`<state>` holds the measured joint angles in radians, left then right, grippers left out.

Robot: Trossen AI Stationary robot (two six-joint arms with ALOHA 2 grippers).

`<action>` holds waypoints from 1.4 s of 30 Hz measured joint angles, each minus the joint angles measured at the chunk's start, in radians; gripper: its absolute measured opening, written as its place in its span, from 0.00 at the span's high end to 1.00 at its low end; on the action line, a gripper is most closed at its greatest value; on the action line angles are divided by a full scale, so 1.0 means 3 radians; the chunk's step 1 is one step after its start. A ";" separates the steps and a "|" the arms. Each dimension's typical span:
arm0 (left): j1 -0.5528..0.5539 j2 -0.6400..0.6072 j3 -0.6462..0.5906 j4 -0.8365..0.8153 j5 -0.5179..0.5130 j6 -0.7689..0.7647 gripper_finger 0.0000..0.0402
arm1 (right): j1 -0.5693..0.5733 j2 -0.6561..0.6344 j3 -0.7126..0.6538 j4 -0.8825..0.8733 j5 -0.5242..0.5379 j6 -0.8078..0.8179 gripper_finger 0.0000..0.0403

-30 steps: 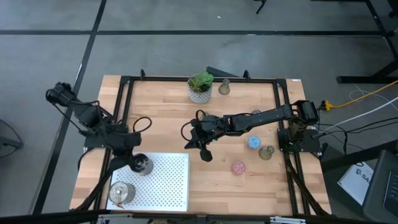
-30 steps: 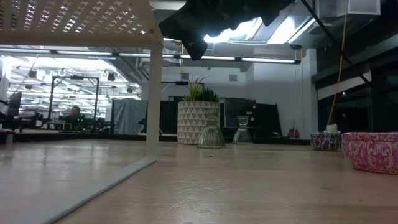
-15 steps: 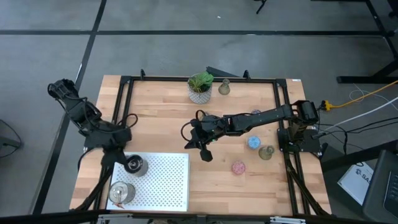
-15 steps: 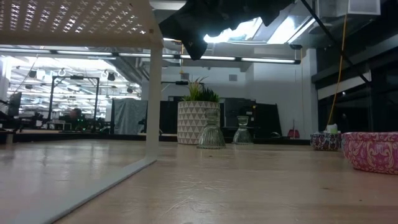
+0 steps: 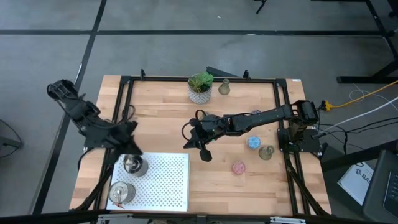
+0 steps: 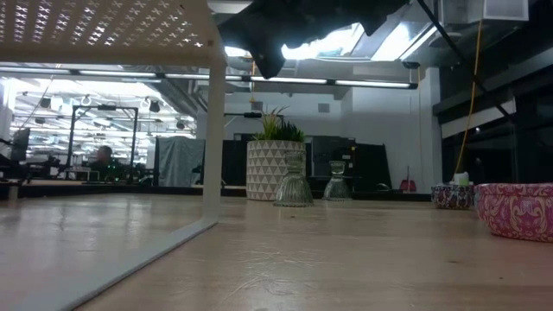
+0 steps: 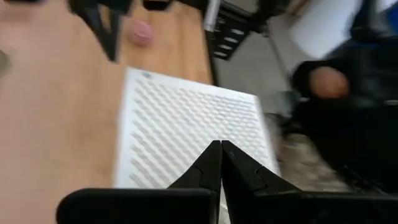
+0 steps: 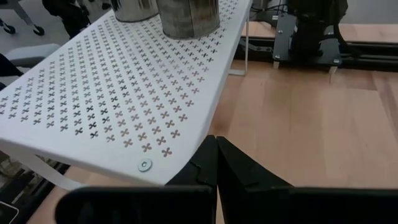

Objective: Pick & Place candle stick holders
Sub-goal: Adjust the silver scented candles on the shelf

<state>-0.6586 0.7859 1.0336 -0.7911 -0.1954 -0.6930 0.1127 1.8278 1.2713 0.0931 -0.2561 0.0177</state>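
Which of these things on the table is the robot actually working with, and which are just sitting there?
Job:
- two silver holders on the white perforated shelf

Just lying about:
- pink, blue, olive-grey and far olive-grey holders
- potted plant

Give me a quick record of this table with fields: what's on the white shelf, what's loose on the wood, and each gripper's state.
shelf: white perforated shelf carrying two silver holders
loose on wood: pink holder, blue holder, olive-grey holder
back edge: plant, another olive-grey holder
left gripper: shut, empty, above the shelf
right gripper: shut, empty, mid-table
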 joint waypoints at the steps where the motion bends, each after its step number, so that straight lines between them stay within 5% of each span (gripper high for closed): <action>1: 0.0077 0.0067 0.0000 0.0020 -0.0004 0.0080 0.99 | 0.0000 0.0000 0.0000 0.0013 0.0001 0.0000 1.00; 5: 0.0441 0.0376 0.0000 0.0108 0.0240 0.0174 0.99 | 0.0000 0.0001 0.0000 0.0058 0.0000 0.0000 1.00; 13: 0.1147 0.0992 0.0000 0.0306 0.1755 0.0256 0.99 | 0.0000 0.0001 0.0000 0.0135 -0.0008 0.0067 1.00; 18: 0.1343 0.1190 0.0000 0.0134 0.2362 0.0198 0.99 | 0.0000 0.0001 0.0000 0.0134 -0.0023 0.0089 1.00; 26: 0.1300 0.1150 0.0000 -0.0256 0.2580 -0.0015 0.99 | 0.0000 0.0001 0.0000 0.0126 -0.0027 0.0089 1.00; 42: 0.1027 0.0836 0.0000 -0.0606 0.2415 -0.0346 0.99 | 0.0001 0.0001 0.0000 0.0114 -0.0032 0.0089 1.00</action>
<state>-0.3505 1.0366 1.0336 -0.9729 0.5291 -0.7968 0.1130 1.8282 1.2713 0.1272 -0.2657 0.0445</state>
